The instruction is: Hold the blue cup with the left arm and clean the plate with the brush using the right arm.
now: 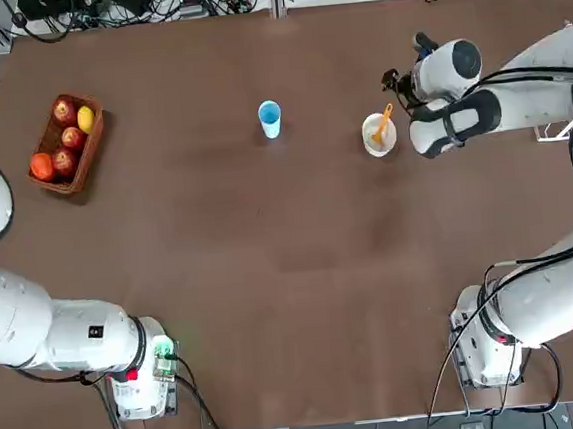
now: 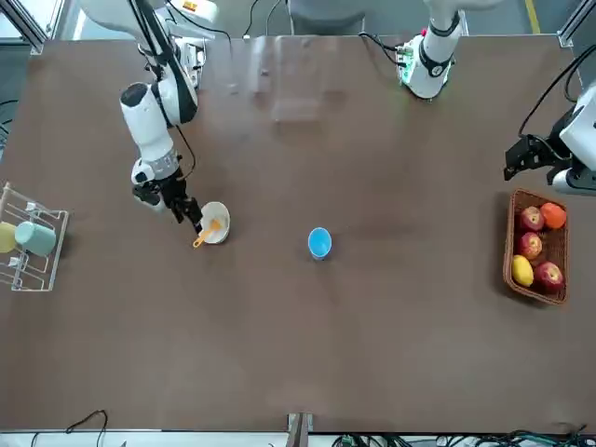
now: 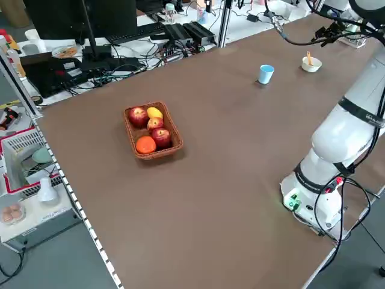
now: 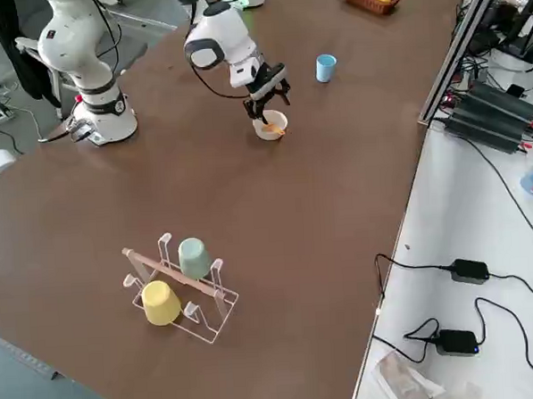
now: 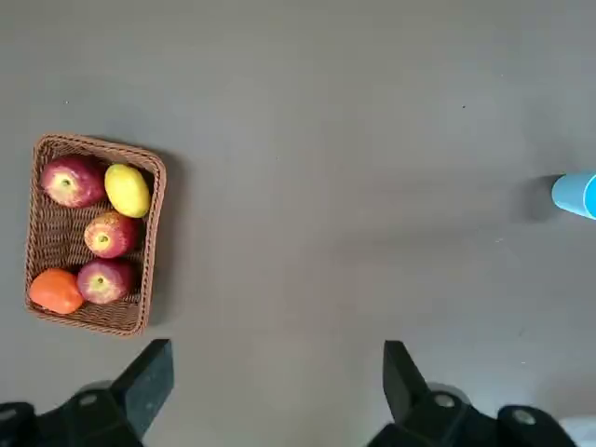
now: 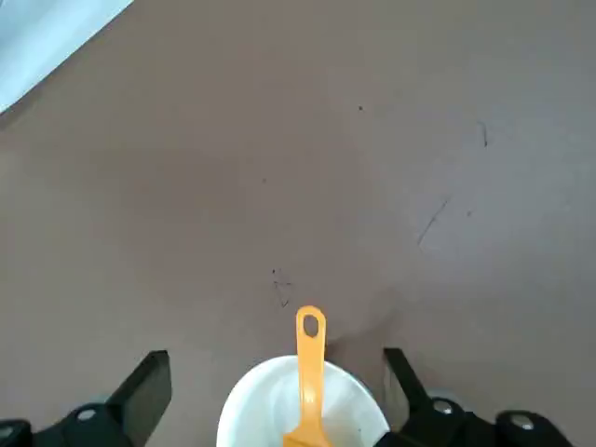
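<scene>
The blue cup stands upright by itself mid-table, far from both grippers. To its right sits the white plate, and the orange brush lies in it with its handle sticking out over the rim. My right gripper hovers just above the plate, open. In the right wrist view its fingers straddle the plate and the brush without touching either. My left gripper hangs open and empty high above the table's left side, near the fruit basket, with the blue cup at the edge of its view.
A wicker basket of apples, a lemon and an orange sits at the far left. A wire rack holds a yellow cup and a grey-teal cup on the robot's right. Cables and gear run along the far edge.
</scene>
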